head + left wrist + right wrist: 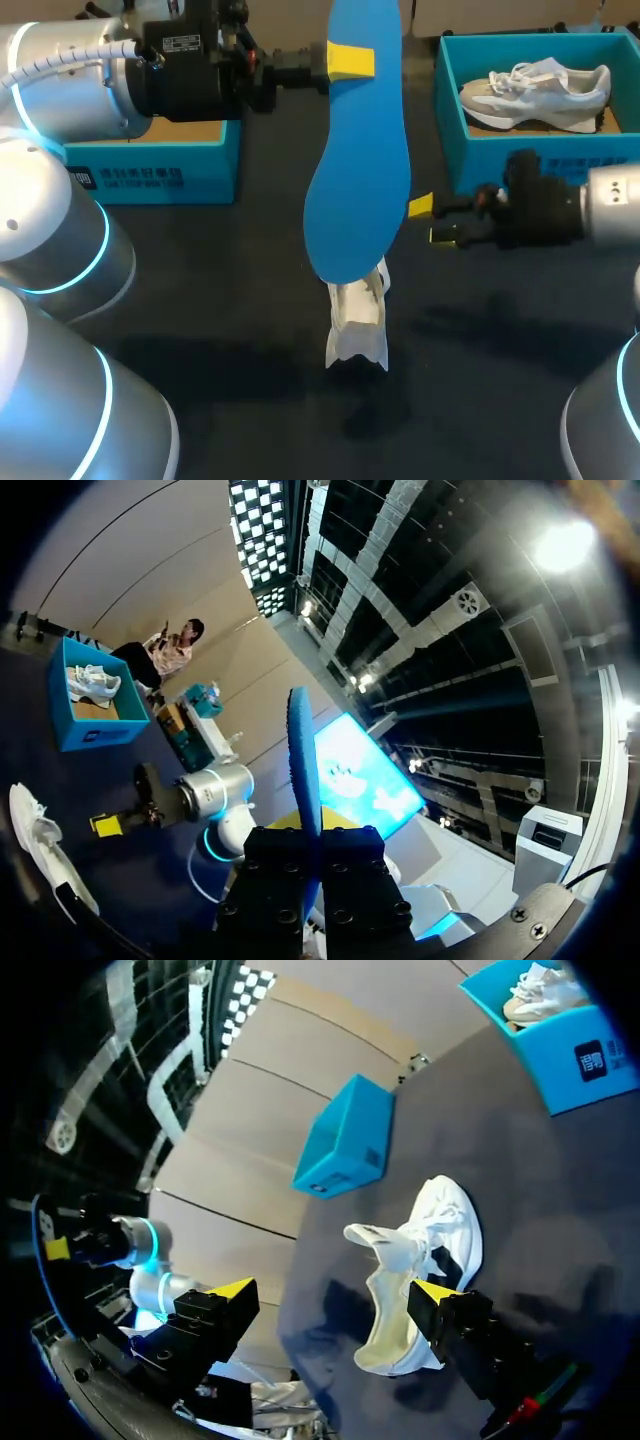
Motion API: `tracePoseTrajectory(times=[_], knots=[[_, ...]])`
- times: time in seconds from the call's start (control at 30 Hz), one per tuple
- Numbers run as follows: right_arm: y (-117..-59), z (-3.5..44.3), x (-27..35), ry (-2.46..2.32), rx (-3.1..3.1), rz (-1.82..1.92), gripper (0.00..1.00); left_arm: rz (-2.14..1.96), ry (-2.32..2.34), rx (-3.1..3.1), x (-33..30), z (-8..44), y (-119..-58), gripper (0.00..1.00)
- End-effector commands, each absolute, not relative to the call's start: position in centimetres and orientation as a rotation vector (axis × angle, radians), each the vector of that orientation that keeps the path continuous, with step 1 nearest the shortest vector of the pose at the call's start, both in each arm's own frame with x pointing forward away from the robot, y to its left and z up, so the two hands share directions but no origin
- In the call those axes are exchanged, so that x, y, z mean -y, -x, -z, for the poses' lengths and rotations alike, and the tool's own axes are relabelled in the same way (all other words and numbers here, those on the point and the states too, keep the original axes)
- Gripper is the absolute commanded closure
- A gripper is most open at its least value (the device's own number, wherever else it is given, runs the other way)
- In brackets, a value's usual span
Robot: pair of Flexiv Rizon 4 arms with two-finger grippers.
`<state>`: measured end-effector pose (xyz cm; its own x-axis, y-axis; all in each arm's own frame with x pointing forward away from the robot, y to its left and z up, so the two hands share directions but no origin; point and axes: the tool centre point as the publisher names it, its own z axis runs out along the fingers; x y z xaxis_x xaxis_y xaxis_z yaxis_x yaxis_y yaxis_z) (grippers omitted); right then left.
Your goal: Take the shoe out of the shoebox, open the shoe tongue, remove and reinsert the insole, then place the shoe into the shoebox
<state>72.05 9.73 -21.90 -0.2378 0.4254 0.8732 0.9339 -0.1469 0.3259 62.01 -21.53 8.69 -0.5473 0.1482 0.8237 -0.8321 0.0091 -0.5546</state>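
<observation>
Insole [358, 180] out and held aloft; putting it back and boxing the shoe not yet done.

Blue and hanging upright, it is pinched near its upper end by the left hand [350, 62] (one yellow tip shows against it, the other is hidden behind). Below it the white shoe [358, 320] lies on the bench [220, 300] with its tongue pulled up, so the take-out, tongue and insole-removal steps look finished. Just beside the shoe hangs the right hand [432, 221], fingers spread and empty. At the far edge stand the left shoebox [150, 170] and the right shoebox [520, 150], the latter holding a second shoe [540, 85]. Left to do, I judge: slide the insole back in, then box the shoe.
</observation>
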Motion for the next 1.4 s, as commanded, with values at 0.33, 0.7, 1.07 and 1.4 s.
tracePoseTrajectory(times=[0.33,0.7,1.07,1.4], knots=[[-73.0,19.5,-8.3,1.306,1.444,1.414,0.0,-1.643,-0.726,1.53,21.8,-8.7,-62.1,1.0],[-73.4,18.0,-7.9,1.307,1.468,1.381,0.0,-1.643,-0.726,1.53,21.8,-8.7,-62.1,1.0],[-73.4,18.0,-7.9,1.307,1.468,1.381,0.0,-1.643,-0.726,1.53,21.8,-8.7,-62.1,1.0],[-73.4,18.0,-7.9,1.307,1.468,1.381,0.0,-1.643,-0.726,1.53,21.8,-8.7,-62.1,1.0]])
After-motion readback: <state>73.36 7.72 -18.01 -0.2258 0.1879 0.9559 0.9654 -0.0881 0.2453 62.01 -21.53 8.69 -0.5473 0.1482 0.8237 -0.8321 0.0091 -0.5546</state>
